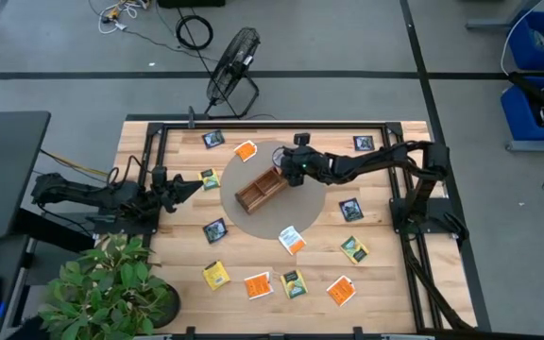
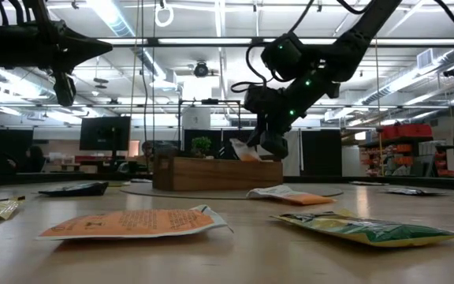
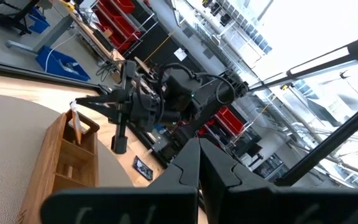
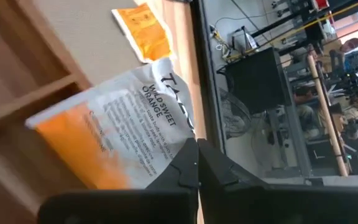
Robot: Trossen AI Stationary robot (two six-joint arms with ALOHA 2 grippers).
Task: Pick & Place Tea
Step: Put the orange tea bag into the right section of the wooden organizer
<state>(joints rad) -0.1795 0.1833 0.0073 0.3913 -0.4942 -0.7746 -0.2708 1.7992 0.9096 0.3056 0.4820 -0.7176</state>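
Wooden worktop (image 1: pixel 385 283) scattered with tea packets; tray (image 1: pixel 261 191) sits on the grey round mat (image 1: pixel 310 210). Right claw (image 1: pixel 289 170) over the tray's end compartment, clenched on an orange-and-white tea packet (image 4: pixel 114 130) that is partly down in it. Left claw (image 1: pixel 196 186) clenched on nothing, hovering at the worktop's left side.

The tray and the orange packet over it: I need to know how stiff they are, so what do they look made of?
The tray looks like wood with a matt finish: brown, visible grain, thick square-cut walls. The orange packet in the shut right tool looks like printed paper or foil, faintly glossy, with a crimped edge; which of the two is unclear.
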